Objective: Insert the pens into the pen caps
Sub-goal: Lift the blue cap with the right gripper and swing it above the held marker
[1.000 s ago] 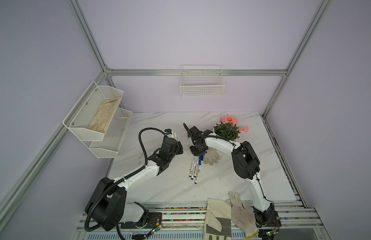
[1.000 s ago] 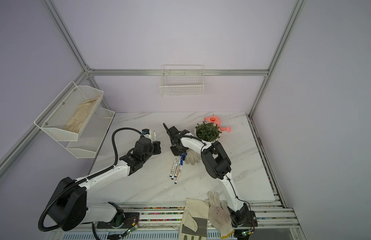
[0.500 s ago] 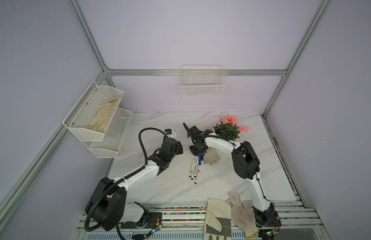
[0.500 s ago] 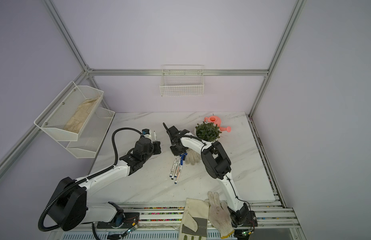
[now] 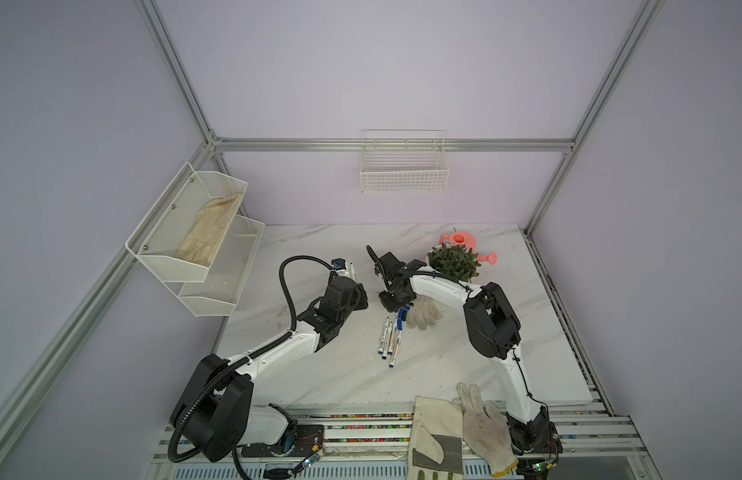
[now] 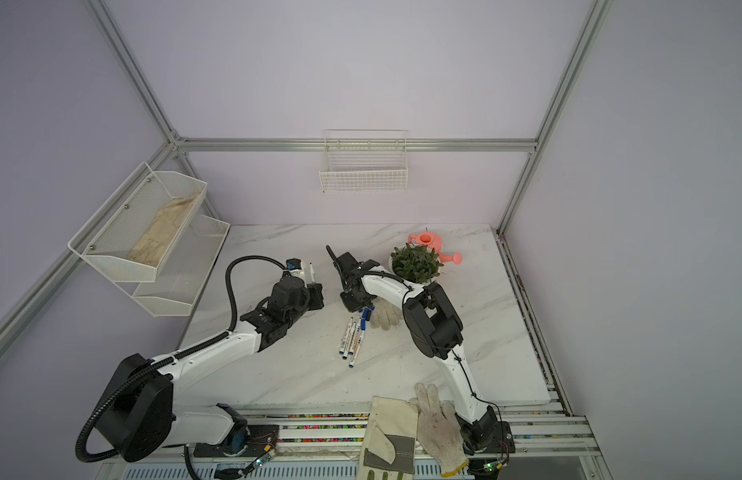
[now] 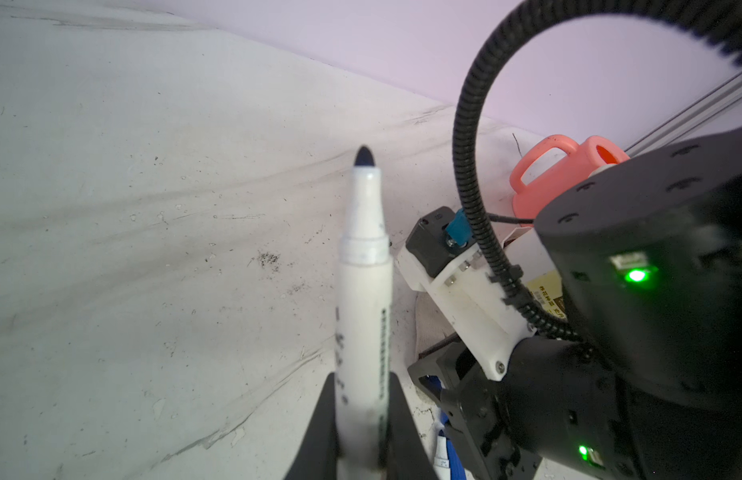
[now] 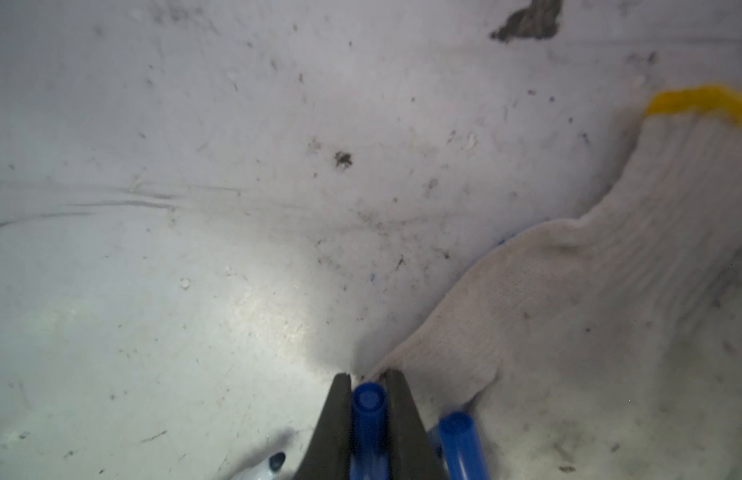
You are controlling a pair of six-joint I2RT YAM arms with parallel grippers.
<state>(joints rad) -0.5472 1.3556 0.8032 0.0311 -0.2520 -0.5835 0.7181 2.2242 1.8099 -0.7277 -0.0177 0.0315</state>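
My left gripper (image 7: pixel 361 405) is shut on a white pen (image 7: pixel 364 299); its bare dark tip points away from the fingers. In both top views that pen (image 5: pixel 352 270) (image 6: pixel 311 272) stands up, left of the right arm's wrist. My right gripper (image 8: pixel 368 384) is down at the table with both fingers against a blue pen cap (image 8: pixel 368 409). Another blue pen cap (image 8: pixel 458 442) lies beside it, and a pen's dark tip (image 8: pixel 276 460) shows on the other side. Several pens (image 5: pixel 389 338) (image 6: pixel 352 338) lie side by side mid-table, just in front of my right gripper (image 5: pixel 396 302).
A white knitted glove (image 5: pixel 423 312) (image 8: pixel 568 307) lies right against the caps. A potted plant (image 5: pixel 454 262) and a pink watering can (image 5: pixel 460 239) stand at the back right. More gloves (image 5: pixel 481 424) hang over the front edge. A wire rack (image 5: pixel 195 243) hangs left.
The right gripper's fingers have drawn in on the blue cap. Neither arm has visibly shifted, and the left still holds its pen.
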